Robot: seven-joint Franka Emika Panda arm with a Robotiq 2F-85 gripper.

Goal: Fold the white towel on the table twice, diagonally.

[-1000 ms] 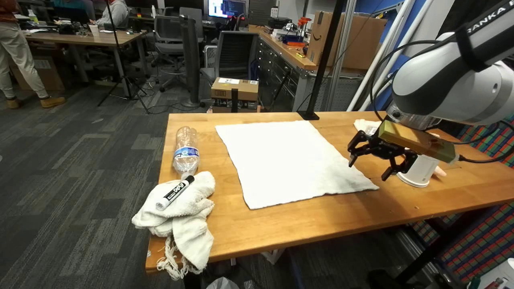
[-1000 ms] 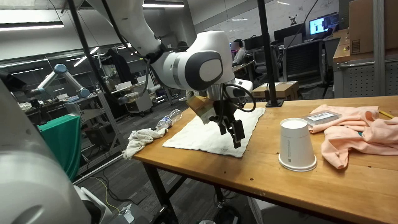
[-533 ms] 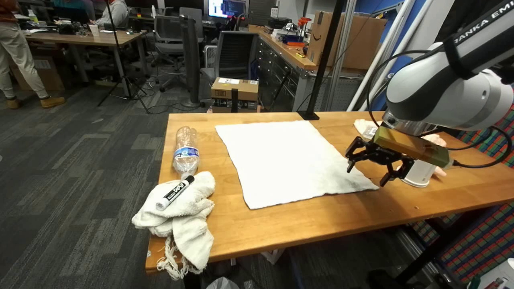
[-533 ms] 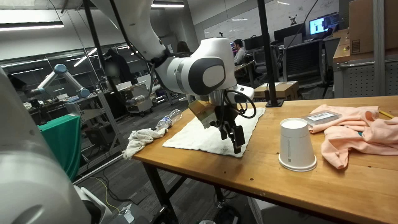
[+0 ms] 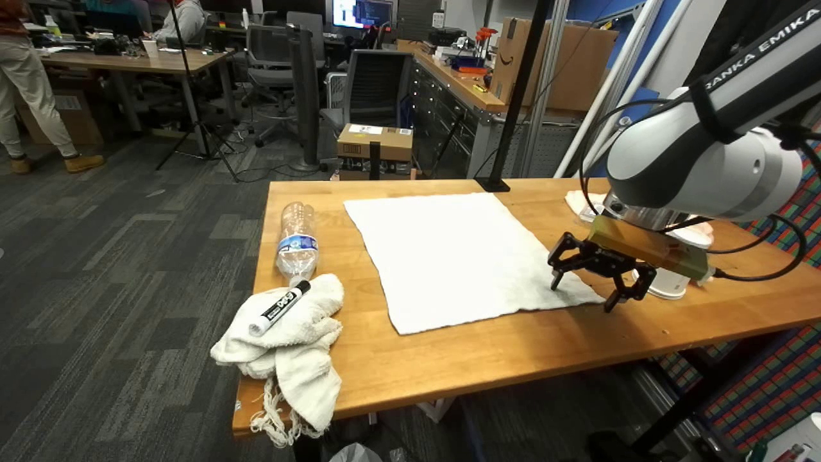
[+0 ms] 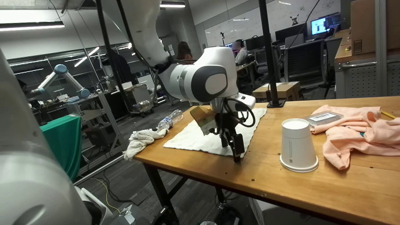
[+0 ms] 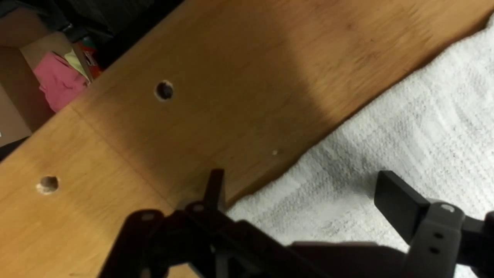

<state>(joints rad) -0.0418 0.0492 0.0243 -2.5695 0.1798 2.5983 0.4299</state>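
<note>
Desk [image 5: 474, 359] is the biggest thing here, light wood with a few holes near the front edge. The robot arm [image 5: 712, 167] hangs over it from the upper right in an exterior view.

Then the white towel [image 5: 458, 263], spread flat and unfolded on the desk. Its near edge runs roughly along the desk's front edge, and the near right corner in that same view tapers to a point aimed out to the right. Everything's seen pretty slanted, so tbh I can't call which way the long axis runs.

At the right end of the desk in an exterior view there's a bunched-up peach cloth [image 6: 353, 142], and down at the other end an off-white crumpled cloth [image 5: 308, 366] sags over the desk's corner, fringe dangling. A clear plastic bottle [image 5: 297, 244] lies on its side, neck toward the crumpled cloth.

The hand [image 5: 582, 297] is spread wide, fingertips well apart, down low at that pointed corner. One finger sits over the towel, the other over bare wood just past the edge, and the wrist view shows the same. Can't tell if either tip is actually touching.

White paper cup [image 6: 298, 147] is upside down, wide rim on the desk, just beside the peach cloth. Behind it there's a flat clear case [image 6: 323, 117] with a white label. Smallest is a black-and-white marker [image 5: 279, 308] on top of the crumpled cloth, black end toward the bottle.
</note>
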